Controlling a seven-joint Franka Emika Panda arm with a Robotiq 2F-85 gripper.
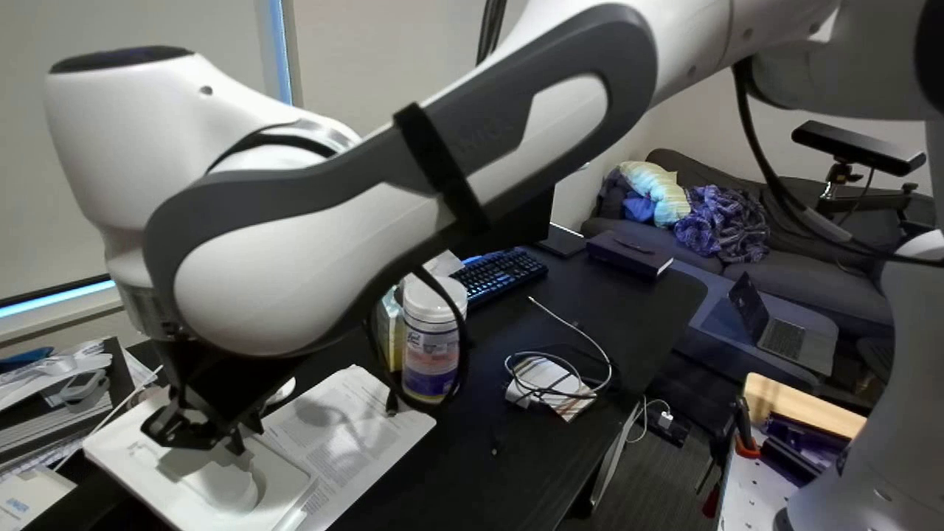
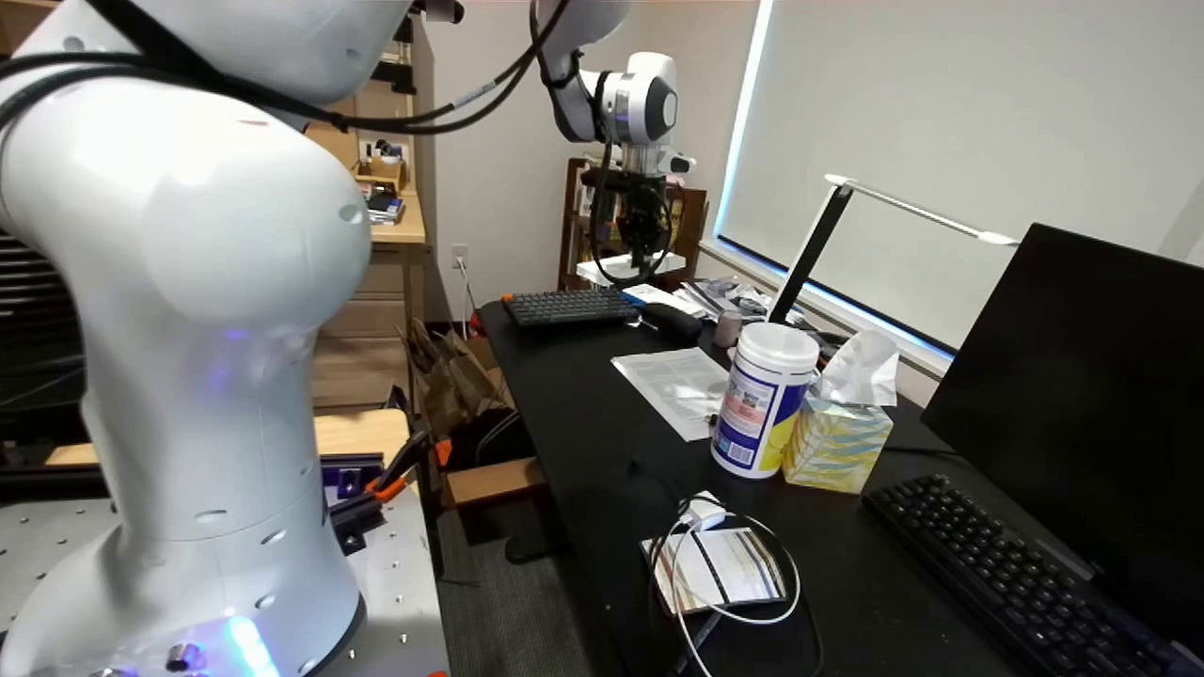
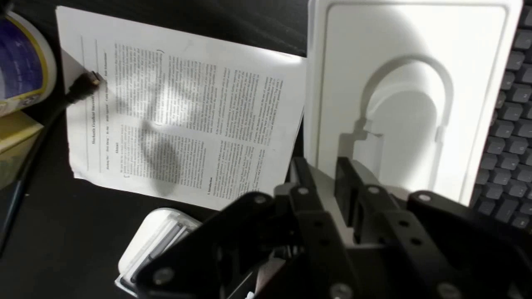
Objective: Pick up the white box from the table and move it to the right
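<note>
Your arm (image 1: 369,214) is glossy white with rounded joints (image 2: 235,216); dark grey trim (image 1: 494,103) frames its white insets (image 1: 568,103), marked with faint lettering (image 1: 487,135) and crossed by a black strap (image 1: 441,166). Black cables (image 2: 400,125) run alongside, one wearing a pale grey sleeve (image 2: 472,96). Your fingers (image 3: 346,182) are black and straight-edged, with silver screws (image 3: 341,290) dotting the dark linkages (image 3: 241,220).

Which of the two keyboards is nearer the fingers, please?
The keyboard at the far end of the table in an exterior view: its keys show beside the white box, near the fingers, in the wrist view. The other keyboard sits before the monitor.
</note>
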